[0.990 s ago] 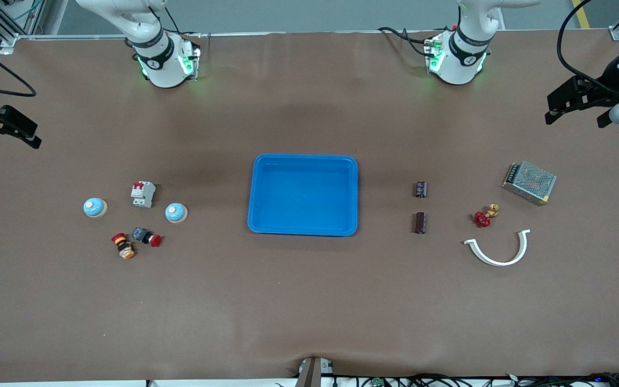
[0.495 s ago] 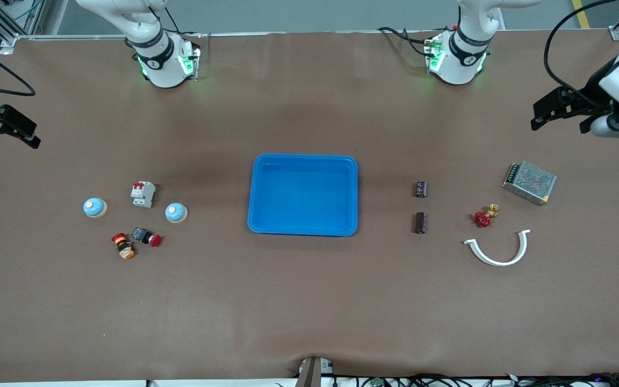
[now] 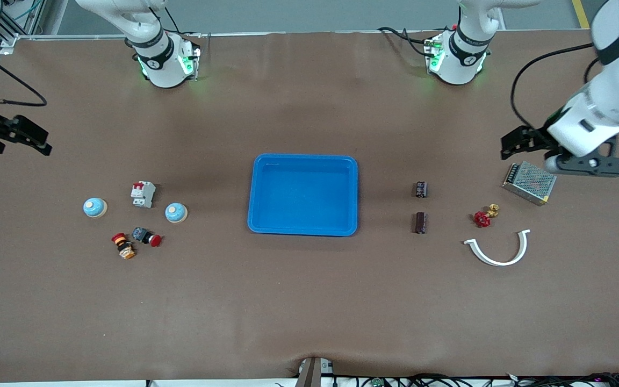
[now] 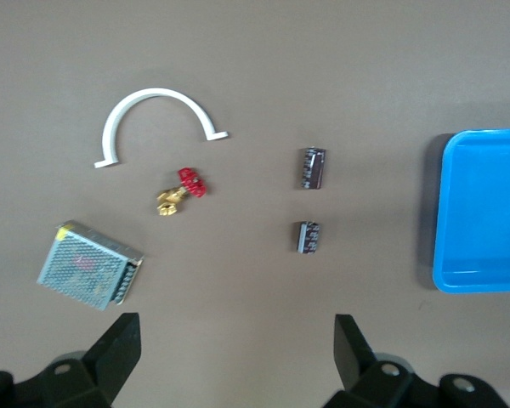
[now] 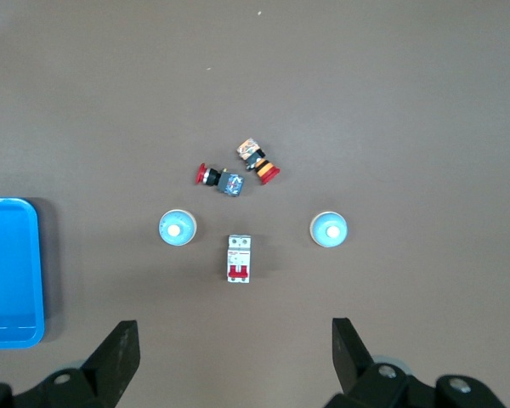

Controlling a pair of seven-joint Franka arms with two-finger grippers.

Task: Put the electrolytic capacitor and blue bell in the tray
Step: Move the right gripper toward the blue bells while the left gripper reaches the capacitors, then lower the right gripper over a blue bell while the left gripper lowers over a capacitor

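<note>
The right gripper [image 3: 24, 138] is hanging over the right arm's end of the table [image 3: 309, 301] with its fingers [image 5: 119, 353] standing wide apart and holding nothing. Toward that end, two blue bells are sitting on the table: the outer bell [image 3: 95, 207] and the inner bell [image 3: 176, 213], with a white circuit breaker [image 3: 143, 194] lying between them and slightly farther from the front camera. Two red push buttons [image 3: 136, 240] are lying just nearer to the front camera than the bells. The tray [image 3: 303, 159] is resting at the table's middle, holding nothing. Toward the left arm's end, two dark capacitors are lying side by side, one capacitor [image 3: 421, 189] farther from the front camera and the other capacitor [image 3: 420, 222] nearer. A red valve [image 3: 483, 216], a white curved clip [image 3: 498, 250] and a metal power supply [image 3: 529, 183] are lying closer to that end. The left gripper [image 3: 513, 145] is hanging beside the power supply, its fingers [image 4: 119, 344] spread apart and empty.
</note>
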